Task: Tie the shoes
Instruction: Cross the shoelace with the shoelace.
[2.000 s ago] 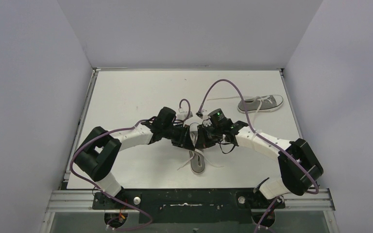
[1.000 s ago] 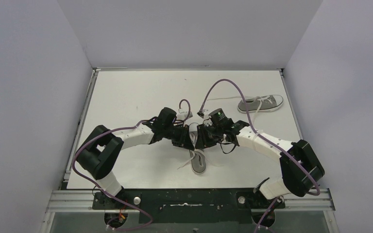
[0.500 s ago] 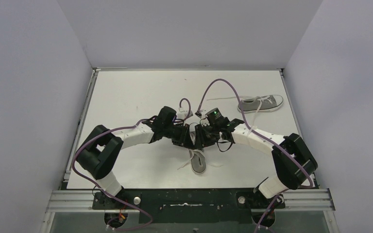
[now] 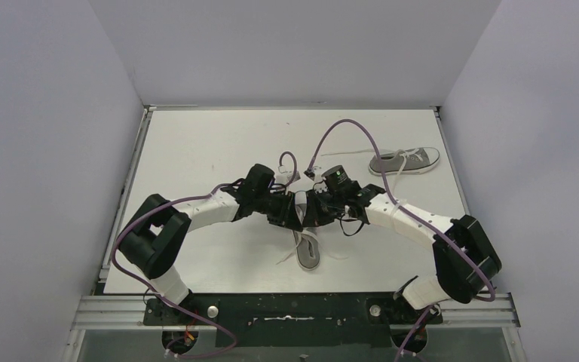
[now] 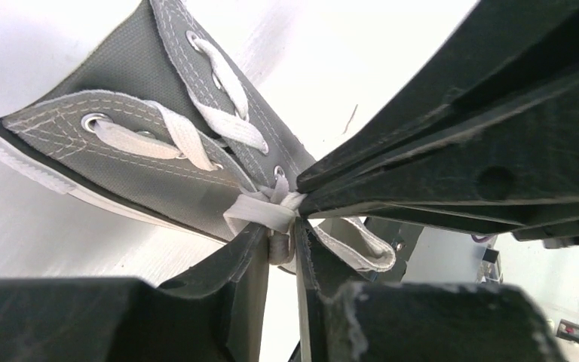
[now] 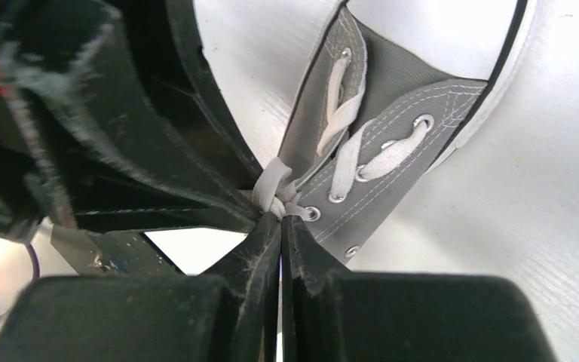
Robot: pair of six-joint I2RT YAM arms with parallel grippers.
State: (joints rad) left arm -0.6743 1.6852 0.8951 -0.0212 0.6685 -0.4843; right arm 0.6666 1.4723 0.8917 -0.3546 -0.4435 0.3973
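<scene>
Right end effector (image 6: 280, 217) is clenched on the white lace (image 6: 269, 181), grey shoe (image 6: 396, 102) right under its tips. Left end effector (image 5: 281, 230) touches the same lace, barely parted, can't tell if it's gripping.

Soft, even overhead light; bright white table (image 4: 196, 143), wrist views partly blurred.
Close to the lens, the left pincer (image 5: 280, 230) and right pincer (image 6: 280, 219) are dark and out of focus; the lace (image 5: 260, 213) at their tips is sharp. Beyond them the table glares white. Shadows are faint.
</scene>
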